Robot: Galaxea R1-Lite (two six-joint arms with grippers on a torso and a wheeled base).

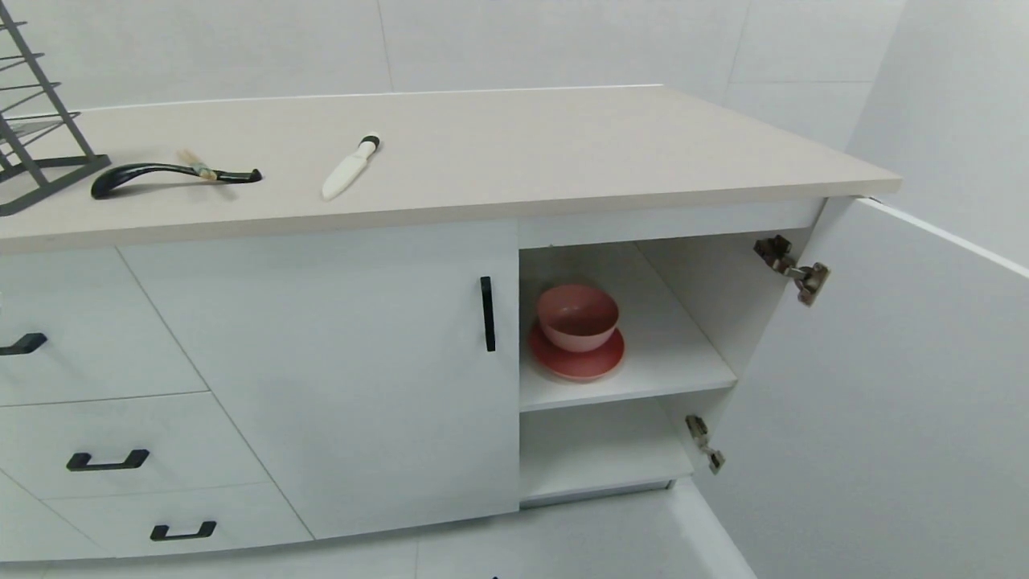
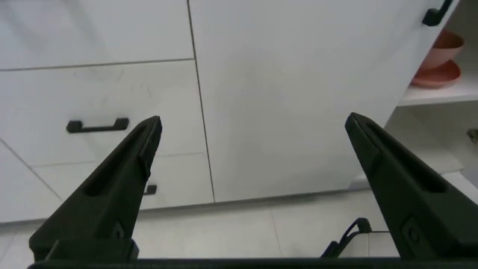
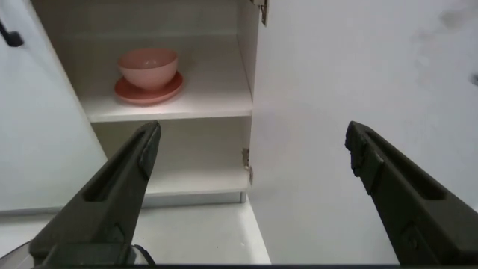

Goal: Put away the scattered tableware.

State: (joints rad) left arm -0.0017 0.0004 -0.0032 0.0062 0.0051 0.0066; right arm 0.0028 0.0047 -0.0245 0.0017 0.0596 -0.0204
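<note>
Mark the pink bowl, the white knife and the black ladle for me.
pink bowl (image 1: 577,318), head view, outer wall.
white knife (image 1: 350,167), head view, middle of the white part.
black ladle (image 1: 157,167), head view, curved handle.

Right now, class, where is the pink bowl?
In the head view the bowl sits on a red plate on the upper shelf of the open cabinet, right of the black door handle.

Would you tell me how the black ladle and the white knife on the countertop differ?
The black ladle is curved and long; the white knife is straight and shorter. The ladle lies beside the wire rack with a wooden stick across it; the knife lies alone, farther right. Both rest flat on the countertop.
</note>
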